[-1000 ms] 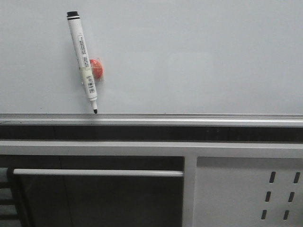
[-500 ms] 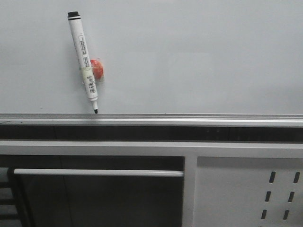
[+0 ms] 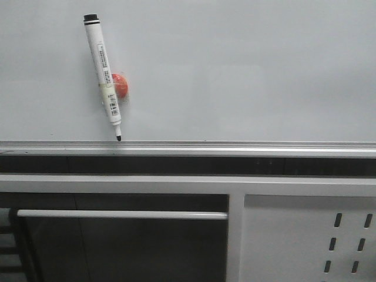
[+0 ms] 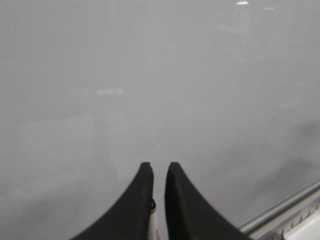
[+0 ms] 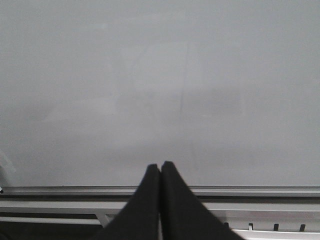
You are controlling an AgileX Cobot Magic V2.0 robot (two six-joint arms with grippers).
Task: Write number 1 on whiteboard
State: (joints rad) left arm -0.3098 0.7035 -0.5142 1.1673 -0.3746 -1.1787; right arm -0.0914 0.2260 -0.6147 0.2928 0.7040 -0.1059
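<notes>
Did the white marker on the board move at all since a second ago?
No. The marker hangs tilted in the same spot, its tip just above the whiteboard's silver rail and the orange magnet beside it, as before.

Left pincer tips slightly parted, right pincer tips pressed together

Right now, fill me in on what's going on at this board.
Nothing is being handled at the moment. A white marker pen hangs tilted on the whiteboard, fixed to an orange-red magnet, uncapped tip down just above the silver rail. The board carries no stroke. The left gripper faces the board with its fingertips slightly apart; the right gripper is shut and empty.
</notes>
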